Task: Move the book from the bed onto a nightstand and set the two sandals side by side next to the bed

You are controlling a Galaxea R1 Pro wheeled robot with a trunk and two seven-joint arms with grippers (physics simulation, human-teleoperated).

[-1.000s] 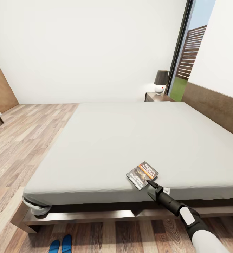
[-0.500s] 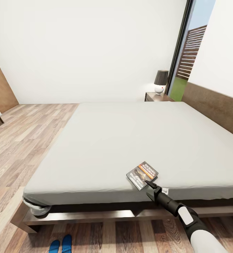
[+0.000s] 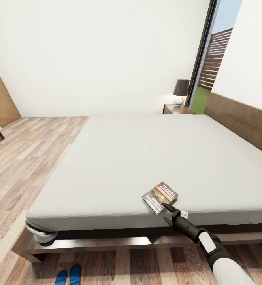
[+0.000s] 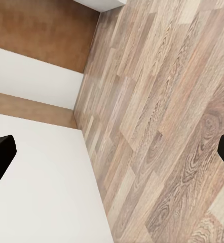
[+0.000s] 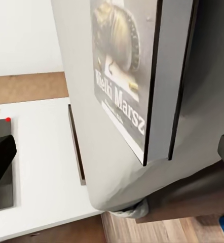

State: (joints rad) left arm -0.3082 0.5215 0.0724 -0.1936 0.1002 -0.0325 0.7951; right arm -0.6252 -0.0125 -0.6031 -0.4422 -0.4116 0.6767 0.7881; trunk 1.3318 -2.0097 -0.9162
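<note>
The book (image 3: 160, 197) lies flat on the bed (image 3: 146, 158) near its foot edge. The right hand (image 3: 165, 206) hovers just beside the book's near corner, fingers spread wide. Two blue sandals (image 3: 68, 274) lie together on the floor (image 3: 24, 158) below; the left hand's (image 4: 112, 152) fingers also stand wide

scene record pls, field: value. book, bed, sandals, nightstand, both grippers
book: flat on bed, near the foot edge
right gripper: open, at the book's near corner, not gripping
left gripper: open, wood floor ahead
sandals: on floor by the bed's foot, side by side
nightstand: far side by the window, lamp on top
task state: book not yet moved
</note>
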